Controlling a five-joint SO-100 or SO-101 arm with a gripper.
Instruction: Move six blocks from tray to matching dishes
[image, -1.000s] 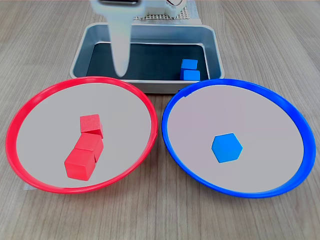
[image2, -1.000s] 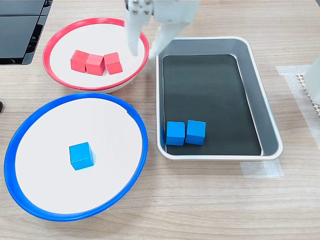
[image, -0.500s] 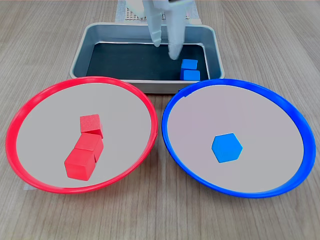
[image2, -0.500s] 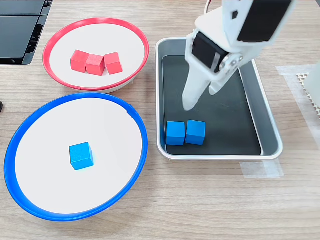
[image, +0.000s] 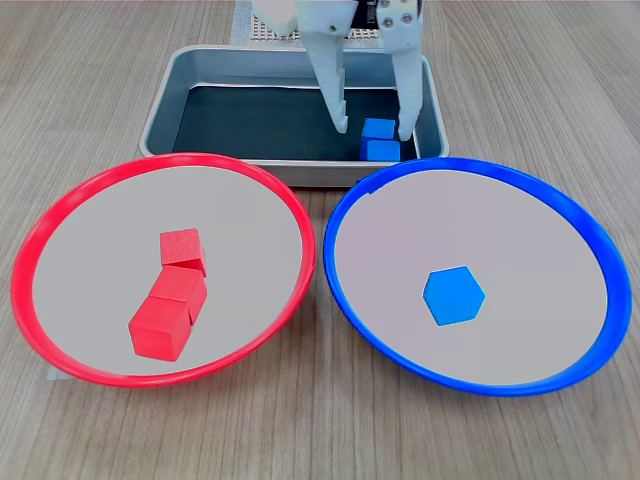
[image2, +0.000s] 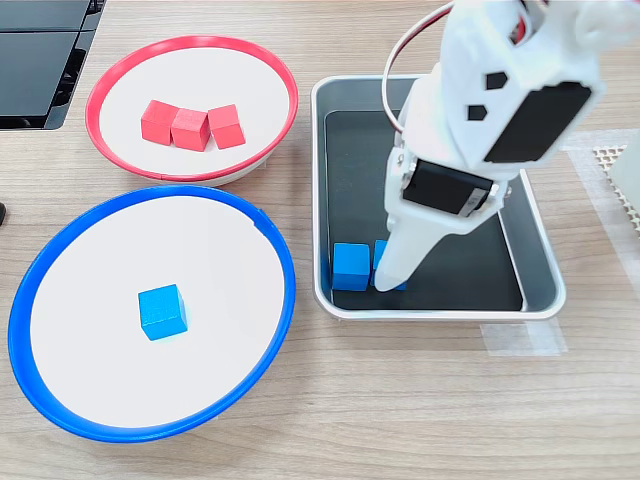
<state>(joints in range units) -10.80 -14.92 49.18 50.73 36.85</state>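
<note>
Pincer (image: 372, 128) hangs spread wide inside the tray (image: 160, 110), its fingers straddling the far blue block (image: 378, 128), with the near blue block (image: 380, 151) just in front. Both look light, rigid and matte, so squeezing two opposite flat faces should hold.

Light wood-grain bench (image2: 420, 420) fills both exterior views. In the second exterior view, a dark flat device (image2: 35, 60) sits at top left, w/ clear tape (image2: 525, 338) stuck on the bench at lower right & a white perforated mat (image2: 620, 190) at the right edge.
</note>
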